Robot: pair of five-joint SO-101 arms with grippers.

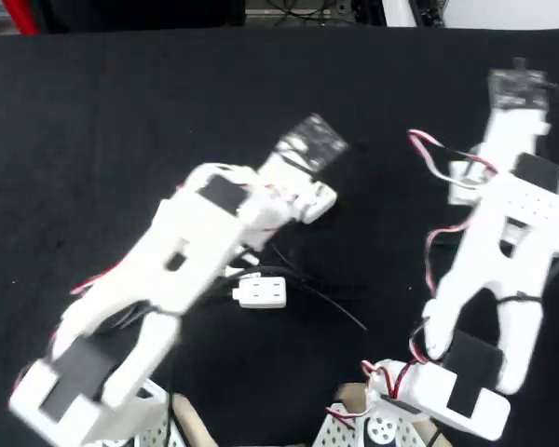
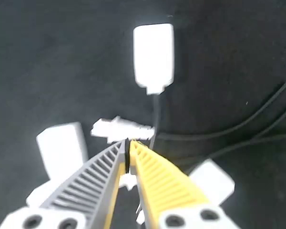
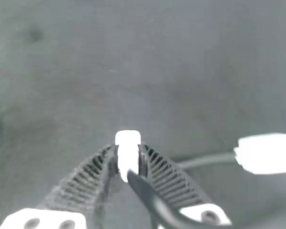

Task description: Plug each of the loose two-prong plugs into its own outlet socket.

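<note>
- While one two-prong plug (image 3: 127, 142) is clamped between the jaws of the right gripper (image 3: 128, 153), its dark cord (image 3: 148, 195) is seen trailing back under the wrist. The plug is held over the black counter (image 3: 133, 57).
- A second white piece (image 3: 267, 152) with a cord is seen lying on the counter, near the held plug but apart from it. Whether it is a plug or an outlet cannot be told.
- The jaws of the left gripper (image 2: 128, 144) are drawn narrow, almost together, with a thin dark strip between them. Whether anything is truly gripped cannot be told.
- A blurred white piece (image 2: 121, 128) lies just beyond the left jaw tips. Farther out a white block (image 2: 154, 55) with a cord is seen, and black cords (image 2: 238, 126) run across the counter beside it.
- The step in hand is judged to be the carrying of the gripped plug toward a socket, and no plug is judged to be seated yet.
- The next move is judged to call for the prongs to be lined up square with the slots and pressed straight in. The outlet would perhaps be steadied by the other arm.
- An outlet block (image 1: 261, 292) is shown by the high view just beside the left arm (image 1: 177, 251), with the right arm (image 1: 503, 233) well apart from it. That layout is not given by either wrist view.
- The grip on the plug, by contrast, is made plain by the right wrist view.
</note>
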